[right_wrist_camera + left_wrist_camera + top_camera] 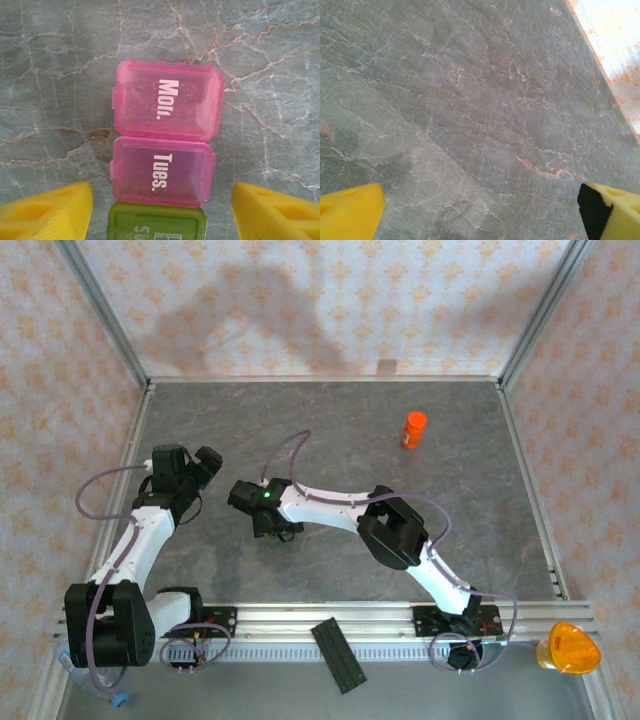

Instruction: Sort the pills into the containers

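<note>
Containers [162, 155] are what matters here. It's a joined strip, pink Mon. box [167, 106], pink Tues. box [161, 171], then a green box [157, 222], flat on the grey table [60, 60] with the lids looking closed.

The strip sits right under the right gripper [162, 192], with its long axis running straight out from the wrist, Mon. farthest and green closest. The yellow fingers [50, 212] stand apart, one on each side of the Tues./green end, with bare table between each pad and the plastic, so nothing is gripped. I'd guess a squeeze from here would land across the narrow width, not along the row.

From above, the orange bottle [414, 429] is the easy marker. The right gripper [262, 515] is well off to the bottle's left and a bit nearer the arm bases. The left gripper [205, 465] is farther from the bottle again, jaws spread wide over bare table [480, 212].

So the right arm is clearly nearer, basically on top of the strip. The little lid tabs all face the left finger's side, which probably matters for popping one open.
</note>
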Robot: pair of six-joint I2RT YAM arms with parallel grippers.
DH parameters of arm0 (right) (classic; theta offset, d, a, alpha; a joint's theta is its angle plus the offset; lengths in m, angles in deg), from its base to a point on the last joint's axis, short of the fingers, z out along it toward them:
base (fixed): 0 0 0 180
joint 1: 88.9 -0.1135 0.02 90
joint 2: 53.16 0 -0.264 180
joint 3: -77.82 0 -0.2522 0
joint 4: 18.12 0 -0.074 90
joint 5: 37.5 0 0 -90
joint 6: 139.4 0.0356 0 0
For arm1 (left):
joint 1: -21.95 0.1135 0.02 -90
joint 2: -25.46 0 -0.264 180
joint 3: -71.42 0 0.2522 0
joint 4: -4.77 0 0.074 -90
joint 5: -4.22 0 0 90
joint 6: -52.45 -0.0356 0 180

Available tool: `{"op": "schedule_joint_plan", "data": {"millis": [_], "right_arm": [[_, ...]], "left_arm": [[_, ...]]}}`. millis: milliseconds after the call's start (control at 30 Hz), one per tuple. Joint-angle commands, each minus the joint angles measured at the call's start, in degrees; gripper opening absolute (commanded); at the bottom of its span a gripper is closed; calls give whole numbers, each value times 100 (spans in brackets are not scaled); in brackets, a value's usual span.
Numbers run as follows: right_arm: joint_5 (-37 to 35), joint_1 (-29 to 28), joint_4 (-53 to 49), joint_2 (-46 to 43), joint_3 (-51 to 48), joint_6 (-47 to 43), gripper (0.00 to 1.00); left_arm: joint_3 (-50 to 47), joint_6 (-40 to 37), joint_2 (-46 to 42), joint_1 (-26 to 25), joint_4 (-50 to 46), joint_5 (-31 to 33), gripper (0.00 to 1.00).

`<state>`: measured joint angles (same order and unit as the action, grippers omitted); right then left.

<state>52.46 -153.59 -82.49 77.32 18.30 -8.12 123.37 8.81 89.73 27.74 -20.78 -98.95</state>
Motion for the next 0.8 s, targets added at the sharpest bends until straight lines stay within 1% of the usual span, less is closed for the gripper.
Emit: {"op": "schedule_joint_plan", "data": {"millis": [0,400,567,700,767], "right_arm": [[-134,9,-125,73,111,-79,69],[-146,9,-81,143,98,-155,63],[-121,10,-40,127,54,-172,55],[-98,11,106,-18,-137,-188,44],[-173,12,225,-224,-307,-241,37]], "left_arm": [[21,-105,13,66,88,-71,100],[-1,-79,39,72,100,-81,100],[11,-65,33,72,91,-96,100],[30,-80,15,68,55,-83,100],[47,-94,-17,66,21,-90,100]]}}
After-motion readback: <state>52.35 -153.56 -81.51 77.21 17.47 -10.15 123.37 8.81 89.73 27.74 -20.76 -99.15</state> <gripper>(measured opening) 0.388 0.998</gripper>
